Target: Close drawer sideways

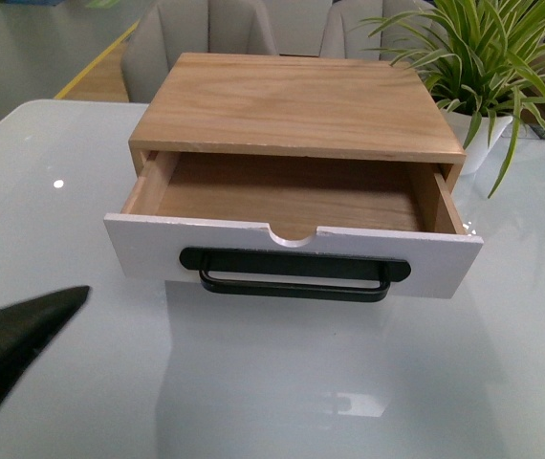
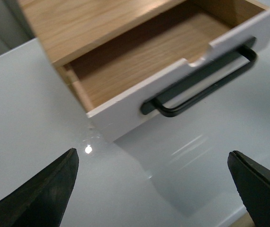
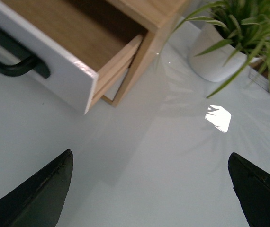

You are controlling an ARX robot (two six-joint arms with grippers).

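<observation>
Drawer (image 1: 292,251) pulled out, empty; I have left gripper (image 2: 151,161) near-left, right gripper (image 3: 150,160) near-right, both claws apart, staged for closing push.

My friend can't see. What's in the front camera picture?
A light-wood drawer with a white front and black bar handle sticks out open from a wooden box on a glossy pale table. A green potted plant stands at back right.
</observation>
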